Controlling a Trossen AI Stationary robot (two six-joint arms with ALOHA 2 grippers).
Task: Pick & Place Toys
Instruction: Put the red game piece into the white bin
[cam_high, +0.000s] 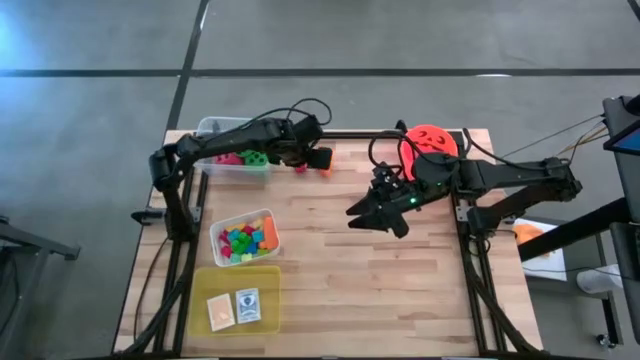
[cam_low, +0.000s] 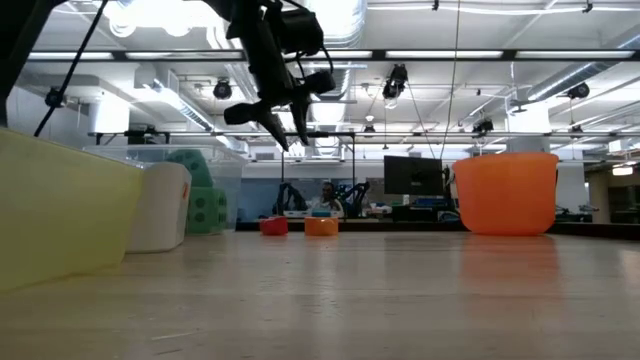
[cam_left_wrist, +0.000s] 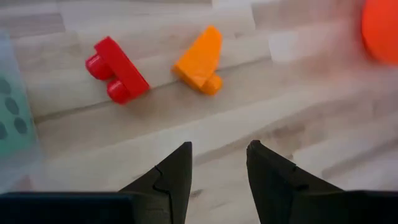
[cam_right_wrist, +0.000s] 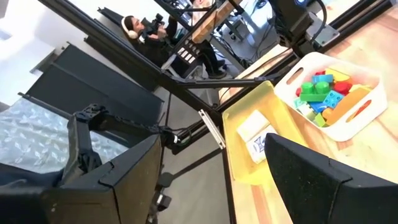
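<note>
A red block (cam_left_wrist: 117, 70) and an orange block (cam_left_wrist: 200, 60) lie on the wood table at its far side (cam_high: 300, 168); they also show in the low view (cam_low: 274, 226). My left gripper (cam_left_wrist: 219, 155) hovers above and just short of them (cam_high: 320, 157), open and empty. My right gripper (cam_high: 365, 215) hangs over the table's middle, open and empty (cam_right_wrist: 217, 180). Green and pink dice sit in a clear tub (cam_high: 235, 150) at the far left. Bright blocks fill a white tub (cam_high: 245, 237). Two cards lie in a yellow tray (cam_high: 237, 300).
The red-orange bucket (cam_high: 430, 150) lies at the far right, also showing in the low view (cam_low: 505, 192). The three containers line the table's left side. Black frame rails run along the table's left and right edges. A person sits in the room beyond the table (cam_right_wrist: 134, 26).
</note>
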